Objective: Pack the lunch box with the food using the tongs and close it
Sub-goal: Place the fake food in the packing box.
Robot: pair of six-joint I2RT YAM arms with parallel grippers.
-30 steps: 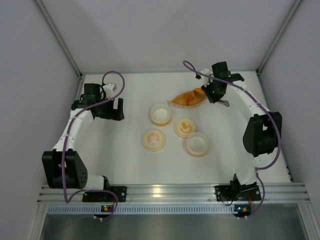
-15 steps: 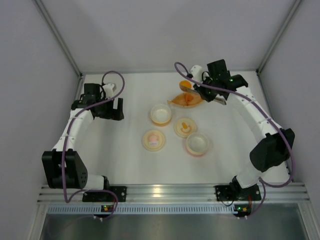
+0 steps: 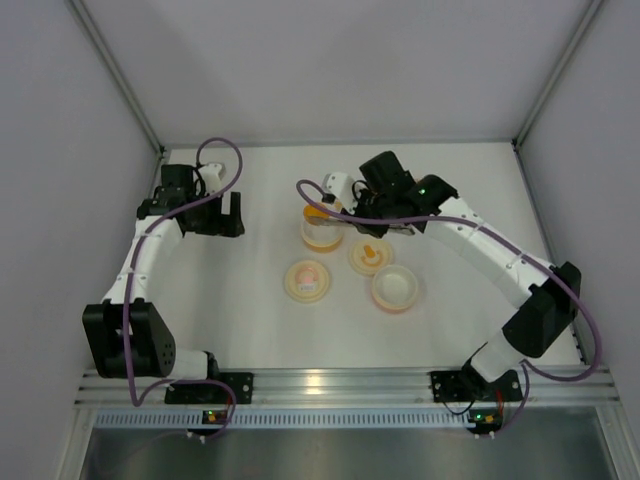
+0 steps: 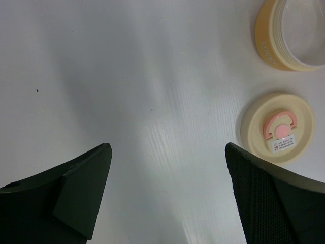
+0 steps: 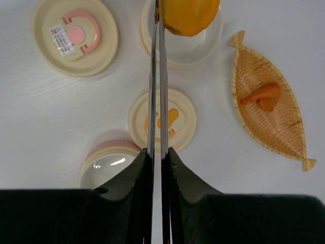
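Well left of the bowl (image 3: 321,241), the left gripper (image 4: 167,198) hangs over the white table (image 4: 152,76), its matte black fingers spread wide with nothing between them. Just in front of the bowl, a touch left, lies a flat round cream lid (image 3: 307,279) with a pink ring. The bowl is a round tub, yellow-walled and pale inside. Over its rim hangs a smooth yellow-orange lump (image 5: 189,14), pinched at the tips of the tongs (image 5: 152,86). Their two thin shiny metal arms are pressed nearly together, and the right gripper (image 5: 157,152) is clamped round them. Right of the bowl sit an orange-marked lid (image 5: 162,120) and a pink-based tub (image 3: 394,287). Behind-right lies a woven leaf-shaped dish (image 5: 284,132) holding a darker orange piece (image 5: 261,96)
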